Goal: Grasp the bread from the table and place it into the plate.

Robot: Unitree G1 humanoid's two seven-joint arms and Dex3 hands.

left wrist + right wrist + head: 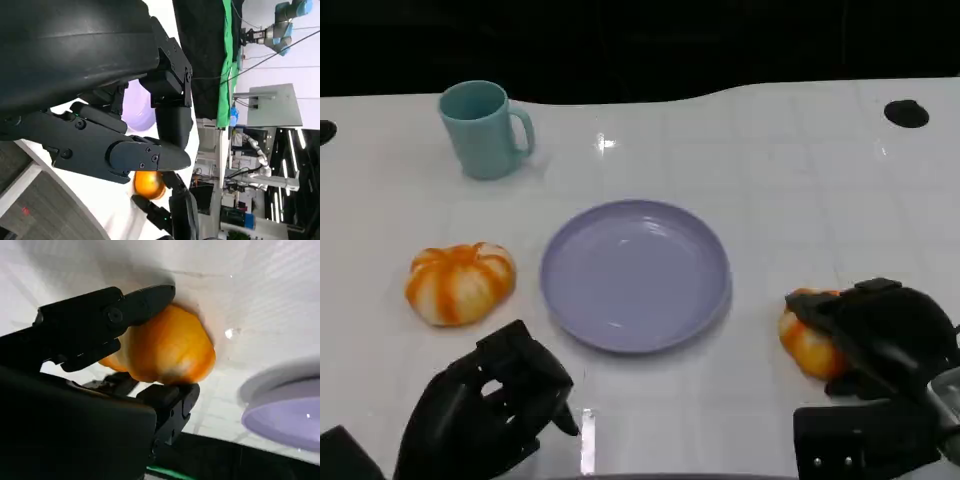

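An orange bread (804, 338) lies on the white table to the right of the lavender plate (635, 275). My right hand (880, 335) grips it from the right side. In the right wrist view its fingers (125, 310) press on opposite sides of the bread (170, 347), with the plate's rim (280, 410) a short way beyond. My left hand (490, 410) hovers at the front left, holding nothing, fingers closed. In the left wrist view the plate (137, 107) shows past its fingers (145, 155), and farther off the bread (149, 184).
A second orange-and-white striped bun (460, 283) sits left of the plate, just beyond my left hand. A teal mug (480, 128) stands at the back left. Dark round holes (906, 113) mark the table's far corners.
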